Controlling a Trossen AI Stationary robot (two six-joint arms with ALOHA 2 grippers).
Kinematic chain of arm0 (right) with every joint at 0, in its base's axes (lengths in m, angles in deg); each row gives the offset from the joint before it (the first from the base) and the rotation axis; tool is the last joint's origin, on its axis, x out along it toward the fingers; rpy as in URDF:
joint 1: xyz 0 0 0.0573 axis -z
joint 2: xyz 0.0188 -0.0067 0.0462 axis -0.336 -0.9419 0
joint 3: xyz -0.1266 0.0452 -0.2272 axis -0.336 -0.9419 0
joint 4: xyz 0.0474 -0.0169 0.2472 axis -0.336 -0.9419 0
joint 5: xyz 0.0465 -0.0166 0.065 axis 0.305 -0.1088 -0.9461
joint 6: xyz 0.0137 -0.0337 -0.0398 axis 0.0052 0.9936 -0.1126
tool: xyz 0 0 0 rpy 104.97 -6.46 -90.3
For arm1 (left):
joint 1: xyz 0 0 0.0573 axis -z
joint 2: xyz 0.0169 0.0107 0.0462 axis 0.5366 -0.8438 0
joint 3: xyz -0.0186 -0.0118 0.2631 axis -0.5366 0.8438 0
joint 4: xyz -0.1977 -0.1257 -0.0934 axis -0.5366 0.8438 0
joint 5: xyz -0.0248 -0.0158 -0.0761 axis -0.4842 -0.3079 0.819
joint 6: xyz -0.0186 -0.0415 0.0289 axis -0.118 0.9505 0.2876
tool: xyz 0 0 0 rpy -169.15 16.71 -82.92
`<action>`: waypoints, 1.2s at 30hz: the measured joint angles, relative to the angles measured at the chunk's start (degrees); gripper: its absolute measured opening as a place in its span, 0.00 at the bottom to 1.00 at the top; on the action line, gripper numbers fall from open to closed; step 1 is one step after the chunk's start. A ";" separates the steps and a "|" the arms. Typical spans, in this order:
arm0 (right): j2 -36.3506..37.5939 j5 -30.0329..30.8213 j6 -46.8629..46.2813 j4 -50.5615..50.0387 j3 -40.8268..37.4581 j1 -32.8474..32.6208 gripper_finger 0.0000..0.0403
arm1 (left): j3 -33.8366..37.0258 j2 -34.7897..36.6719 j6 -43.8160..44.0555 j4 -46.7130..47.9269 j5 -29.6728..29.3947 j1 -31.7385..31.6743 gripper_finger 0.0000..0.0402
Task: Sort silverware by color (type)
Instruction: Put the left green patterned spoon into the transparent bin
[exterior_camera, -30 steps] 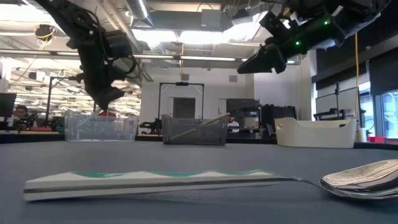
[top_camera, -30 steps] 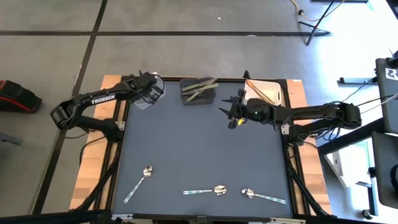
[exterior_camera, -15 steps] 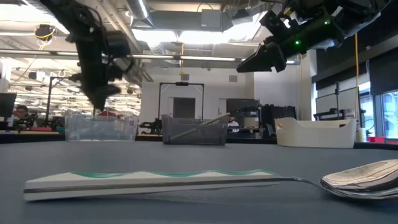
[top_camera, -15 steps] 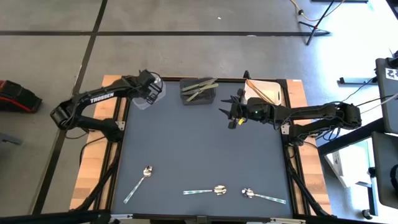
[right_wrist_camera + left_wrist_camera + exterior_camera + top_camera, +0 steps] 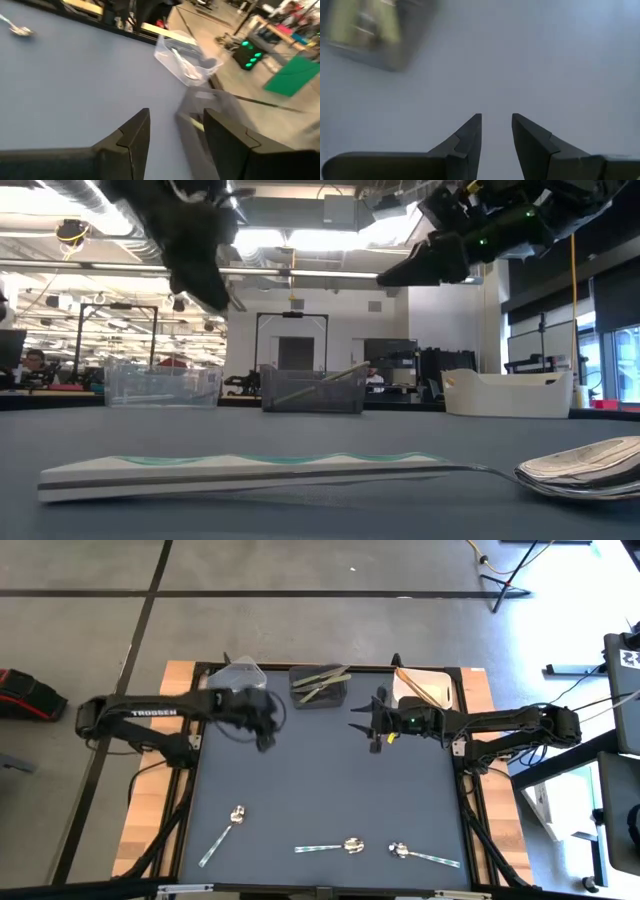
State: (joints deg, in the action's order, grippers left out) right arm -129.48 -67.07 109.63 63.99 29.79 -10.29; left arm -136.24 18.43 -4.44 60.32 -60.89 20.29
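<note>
Three silver spoons [image 5: 352,845] left along worktop [image 5: 320,780] near edge, well apart from middle bin [image 5: 319,686] holding olive pieces. Mostly sorted. Left tool [image 5: 262,732] and right tool [image 5: 368,724] open, empty, near that bin.

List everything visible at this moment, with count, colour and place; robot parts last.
Spoons: three, shiny silver, loose along the table's near edge.
Clear bin: one, far left, holding silver pieces.
Grey bin: one, far middle, holding olive-green pieces.
White bin: one, far right, holding copper-orange pieces.
Table: one, dark blue-grey top.
Left gripper: open, empty, above the table's far left.
Right gripper: open, empty, above the table's far right.
</note>
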 joint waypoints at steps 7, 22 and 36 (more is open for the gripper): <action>0.00 -1.17 -4.18 0.17 0.00 -5.32 0.43 | 0.02 -2.35 18.59 0.39 -4.29 20.45 0.26; 0.00 8.43 -2.69 -2.82 0.07 -18.36 0.43 | 0.02 -15.79 69.02 0.60 -1.26 53.04 0.26; 0.00 8.38 -7.94 -5.72 0.11 -18.75 0.43 | 0.04 -24.55 94.70 3.06 3.69 65.81 0.26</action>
State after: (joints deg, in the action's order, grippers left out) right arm -129.48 -58.69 101.69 58.27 29.90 -29.04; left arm -136.20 -6.13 90.26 63.38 -57.20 86.10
